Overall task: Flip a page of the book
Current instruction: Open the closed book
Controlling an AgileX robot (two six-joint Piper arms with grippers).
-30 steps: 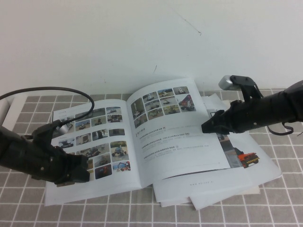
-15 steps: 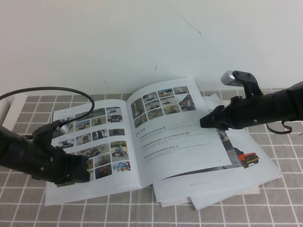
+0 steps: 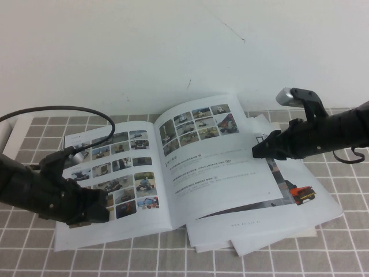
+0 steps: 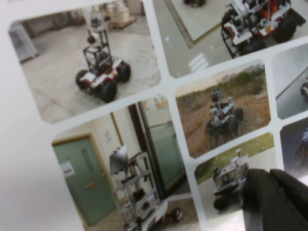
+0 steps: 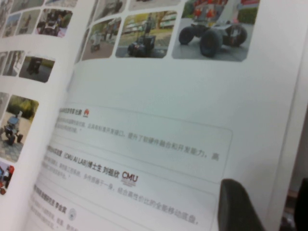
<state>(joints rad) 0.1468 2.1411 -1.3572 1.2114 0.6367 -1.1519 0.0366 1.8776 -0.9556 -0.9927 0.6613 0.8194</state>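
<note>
Near left: left gripper [image 3: 92, 212] pinning large white glossy open book [image 3: 124, 228], fingers shut. Farther right: right gripper [image 3: 258, 151] parted around outer edge of lifted white photo-and-text page [image 3: 222, 173]. Risk: glossy page slipping free or creasing.

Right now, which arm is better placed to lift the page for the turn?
Right. The right gripper sits at the outer edge of the page, one finger over it. The left gripper rests on the opposite, photo-filled leaf of the book, seemingly pinning it down.
</note>
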